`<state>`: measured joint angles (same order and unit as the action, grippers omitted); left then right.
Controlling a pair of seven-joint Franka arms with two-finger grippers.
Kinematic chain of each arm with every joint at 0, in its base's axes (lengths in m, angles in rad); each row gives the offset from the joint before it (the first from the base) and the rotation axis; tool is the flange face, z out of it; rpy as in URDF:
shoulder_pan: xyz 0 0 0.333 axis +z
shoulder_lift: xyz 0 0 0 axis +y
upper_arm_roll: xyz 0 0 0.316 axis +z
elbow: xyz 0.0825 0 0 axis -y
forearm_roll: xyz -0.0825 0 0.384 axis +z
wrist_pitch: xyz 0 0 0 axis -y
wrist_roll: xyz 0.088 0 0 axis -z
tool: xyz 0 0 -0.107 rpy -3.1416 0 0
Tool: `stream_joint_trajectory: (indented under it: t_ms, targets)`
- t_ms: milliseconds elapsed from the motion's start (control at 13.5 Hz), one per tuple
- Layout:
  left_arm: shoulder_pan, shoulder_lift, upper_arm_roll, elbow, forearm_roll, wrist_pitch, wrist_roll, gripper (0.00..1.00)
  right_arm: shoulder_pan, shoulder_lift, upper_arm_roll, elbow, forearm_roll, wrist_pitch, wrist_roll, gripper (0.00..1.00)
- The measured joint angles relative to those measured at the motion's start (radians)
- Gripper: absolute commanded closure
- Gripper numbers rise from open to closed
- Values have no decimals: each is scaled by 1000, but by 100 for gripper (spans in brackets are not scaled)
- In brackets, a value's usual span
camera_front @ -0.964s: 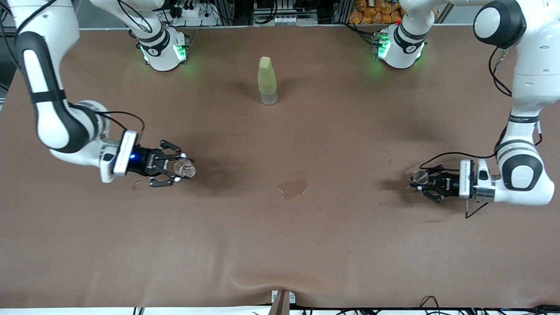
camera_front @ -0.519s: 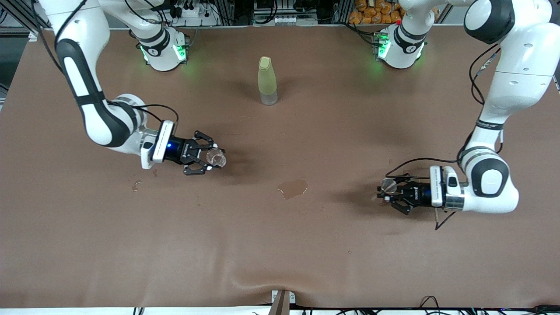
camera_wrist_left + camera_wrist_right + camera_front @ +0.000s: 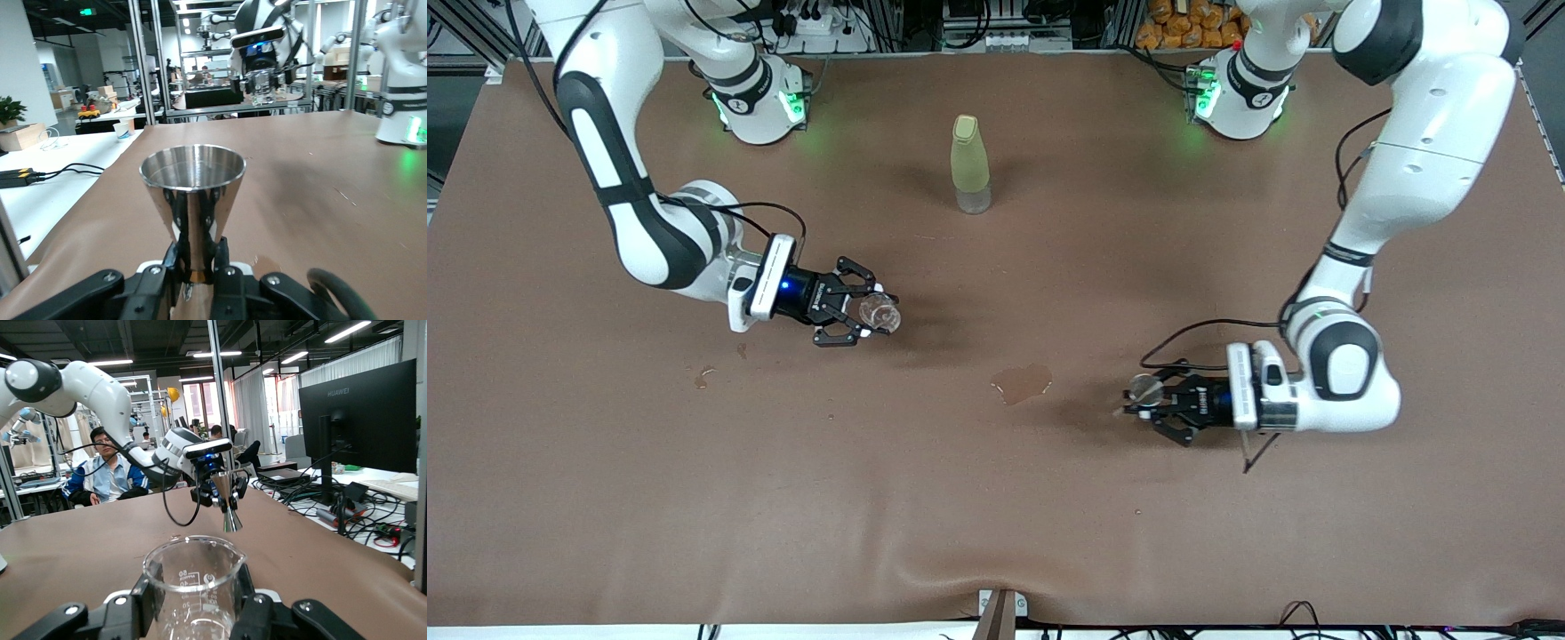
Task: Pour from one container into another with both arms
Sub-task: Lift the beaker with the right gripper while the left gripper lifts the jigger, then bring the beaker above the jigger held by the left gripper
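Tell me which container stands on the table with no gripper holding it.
The yellow-green bottle, upright between the arm bases. The metal cup is in the left gripper, the glass beaker in the right gripper.

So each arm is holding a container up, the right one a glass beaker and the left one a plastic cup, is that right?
Nearly. The right gripper holds a glass beaker, but the left gripper holds a shiny metal measuring cup, not plastic, as the left wrist view shows.

High front camera facing the bases, each wrist camera close over its load, both seeing the table point(image 3: 996, 498)
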<state>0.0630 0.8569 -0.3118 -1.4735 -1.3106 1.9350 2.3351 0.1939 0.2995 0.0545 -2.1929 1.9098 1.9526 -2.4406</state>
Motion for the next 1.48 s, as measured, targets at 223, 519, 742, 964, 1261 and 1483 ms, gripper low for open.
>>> stream_joint_trajectory:
  t_ms: [223,519,742,964,1261,1483]
  targets:
    - [-132,8,1,-1,-105,127,-1,100,40,-32,2,0,51,66,17,100]
    - [-287,39,4,7,-206,321,0,100,92,-34,2,0,113,95,17,100]
    - [-383,84,9,55,-296,404,7,100,92,-34,-3,0,113,95,17,100]
    - [-461,104,31,86,-321,438,7,100,92,-34,-2,0,113,95,19,100]
    - [-506,119,38,114,-380,445,8,100,92,-34,-4,-1,113,97,46,100]
    - [-523,120,51,140,-394,459,8,100,92,-34,-4,-1,113,100,71,100]
